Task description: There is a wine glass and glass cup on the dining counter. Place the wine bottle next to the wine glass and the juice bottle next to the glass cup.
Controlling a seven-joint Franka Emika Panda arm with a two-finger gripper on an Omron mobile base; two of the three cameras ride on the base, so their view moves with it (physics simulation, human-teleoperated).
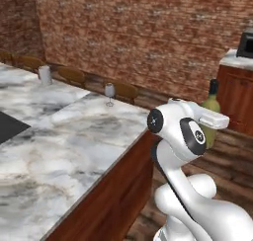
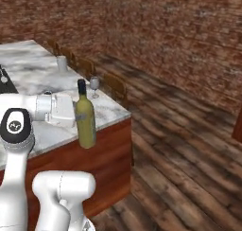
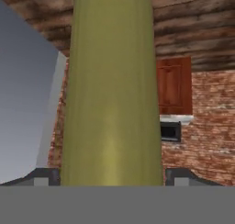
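The fingers (image 3: 46,176) are clamped on the upright wine bottle (image 2: 85,121), held off the surface (image 2: 106,112) edge, near the wine glass (image 2: 94,84).

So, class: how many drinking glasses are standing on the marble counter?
2. The wine glass stands near the counter's far edge, towards its corner. The glass cup stands further along the same edge of the dining counter. Others could be out of frame.

No legible text, label, brand, number or sign anywhere. Wine bottle (image 2: 86,121) body plain olive-green, no readable label. Round emblem on robot's dark joint cap (image 2: 15,125) too small to read.
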